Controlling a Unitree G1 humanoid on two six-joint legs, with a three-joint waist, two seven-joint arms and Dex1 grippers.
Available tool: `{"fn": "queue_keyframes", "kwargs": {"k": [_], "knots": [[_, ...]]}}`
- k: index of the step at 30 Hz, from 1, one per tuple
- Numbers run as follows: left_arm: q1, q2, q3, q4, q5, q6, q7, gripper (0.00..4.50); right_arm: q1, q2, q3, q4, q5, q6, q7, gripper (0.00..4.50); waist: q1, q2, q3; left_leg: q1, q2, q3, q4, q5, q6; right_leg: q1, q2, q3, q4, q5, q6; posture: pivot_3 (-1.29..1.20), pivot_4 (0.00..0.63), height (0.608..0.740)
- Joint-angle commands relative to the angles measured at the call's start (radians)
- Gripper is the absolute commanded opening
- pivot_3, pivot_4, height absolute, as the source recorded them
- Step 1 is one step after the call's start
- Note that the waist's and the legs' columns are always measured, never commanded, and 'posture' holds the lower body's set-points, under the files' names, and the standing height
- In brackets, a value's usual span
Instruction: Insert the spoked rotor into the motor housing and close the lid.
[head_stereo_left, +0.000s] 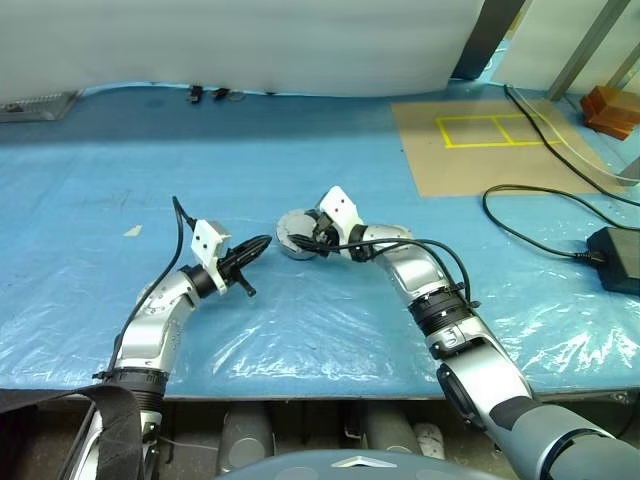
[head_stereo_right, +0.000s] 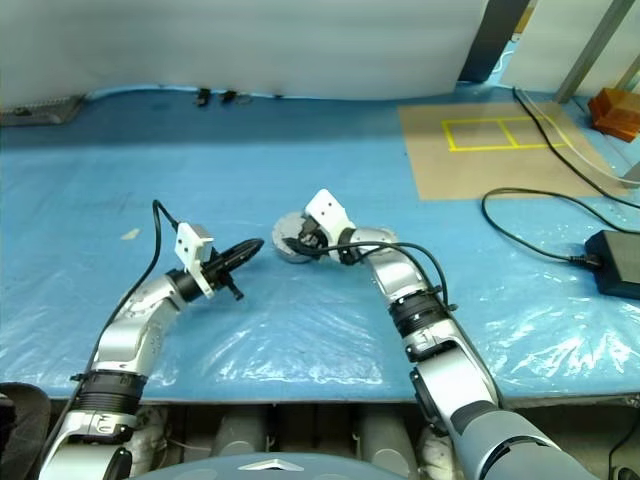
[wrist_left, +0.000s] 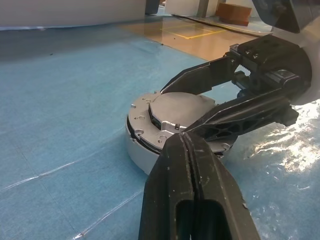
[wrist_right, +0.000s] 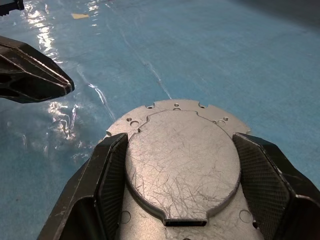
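Observation:
The motor housing (head_stereo_left: 288, 244) is a squat silver puck on the blue sheet at mid-table. The silvery lid (wrist_right: 182, 150) lies flat on top of it, with small holes round its rim. My right gripper (wrist_right: 180, 137) reaches over the housing from the right, its two black fingers (wrist_left: 235, 117) pressed against either side of the lid's raised round plate. Just left of the housing my left gripper (head_stereo_left: 262, 243) is level and shut with nothing in it, its tip (wrist_left: 185, 142) close to the housing's side wall (wrist_left: 137, 150). The spoked rotor is out of view.
A black cable and power brick (head_stereo_left: 615, 255) lie at the right. A brown board with yellow tape squares (head_stereo_left: 480, 140) sits at the back right, beside an orange block (head_stereo_left: 610, 108). The table's front edge (head_stereo_left: 300, 385) runs just below my arms.

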Motion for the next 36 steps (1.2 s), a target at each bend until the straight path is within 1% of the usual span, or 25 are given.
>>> {"fn": "queue_keyframes", "kwargs": {"k": [1,6,11,19,22,27,31,36], "knots": [[-0.016,0.001,-0.001,-0.012,-0.005,-0.025,-0.009,0.0,0.026,0.008,-0.011,0.001,0.008,0.059,-0.013,2.97,0.0,0.0,0.0,0.0,0.0,0.0,0.0,0.0,0.0,0.0,0.0,0.0,0.0,0.0,0.0,0.0,0.15,0.74],[-0.017,0.001,-0.004,-0.006,-0.005,-0.025,-0.009,0.0,0.042,0.014,-0.006,-0.05,0.02,0.078,0.02,2.97,0.0,0.0,0.0,-0.001,0.0,0.0,-0.001,0.0,0.0,0.0,0.0,0.0,-0.001,0.0,0.0,0.0,0.15,0.74],[-0.017,0.001,-0.006,-0.004,-0.002,-0.026,-0.005,0.0,0.042,0.029,-0.005,-0.036,0.004,0.096,-0.012,2.97,-0.002,0.0,0.0,-0.001,0.001,0.0,-0.004,0.001,-0.001,0.0,0.001,0.0,-0.004,0.0,0.0,0.0,0.15,0.74],[-0.019,0.001,-0.007,-0.002,0.001,-0.031,-0.004,0.0,0.044,0.019,0.023,-0.007,-0.052,0.056,-0.061,2.97,-0.003,0.0,0.0,0.001,0.001,0.001,-0.004,0.001,-0.001,0.0,0.002,0.0,-0.004,0.0,0.0,0.0,0.15,0.74],[-0.021,0.002,-0.007,0.001,0.002,-0.031,-0.005,0.0,0.043,0.024,0.016,-0.002,-0.048,0.07,-0.072,2.97,-0.002,0.0,0.0,0.002,0.001,0.001,-0.004,0.001,-0.001,0.001,0.002,0.0,-0.004,0.0,0.0,0.0,0.15,0.74],[-0.02,-0.001,-0.011,0.003,0.006,-0.032,-0.003,0.0,0.051,0.048,-0.003,-0.019,-0.009,0.117,-0.063,2.97,-0.002,0.0,0.0,0.004,0.001,0.001,-0.004,0.0,-0.001,0.002,0.002,0.0,-0.004,0.0,0.0,0.0,0.15,0.74],[-0.021,-0.003,-0.012,0.005,0.008,-0.034,-0.002,0.0,0.058,0.047,0.015,-0.039,-0.014,0.109,-0.033,2.97,-0.002,0.0,0.0,0.004,0.002,0.001,-0.005,0.0,-0.001,0.002,0.002,0.0,-0.005,0.0,0.0,0.0,0.15,0.74],[-0.027,-0.005,-0.013,0.01,0.011,-0.037,-0.001,0.0,0.062,0.025,0.05,-0.013,-0.074,0.062,-0.059,2.97,-0.003,0.0,0.0,0.003,0.002,0.001,-0.007,0.001,-0.002,0.002,0.003,0.0,-0.006,0.0,-0.001,0.0,0.15,0.74]]}}
